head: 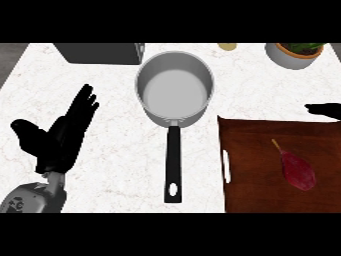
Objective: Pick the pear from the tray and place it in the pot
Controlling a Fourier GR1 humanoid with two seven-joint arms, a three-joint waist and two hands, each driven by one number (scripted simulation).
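While the left robot hand rests open, the pear lies on the tray beside the pot.

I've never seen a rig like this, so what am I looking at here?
This is one view from the robot's head, looking steeply down at a white counter. The black shapes are its hands: the left hand rests open at lower left, and the right hand just shows at the right edge, near the tray's far corner. On the tray lies a dark red pear. To the tray's left stands an empty steel pot with a black handle. A potted plant and a dark box sit at the far edge. Neither hand visibly holds anything.
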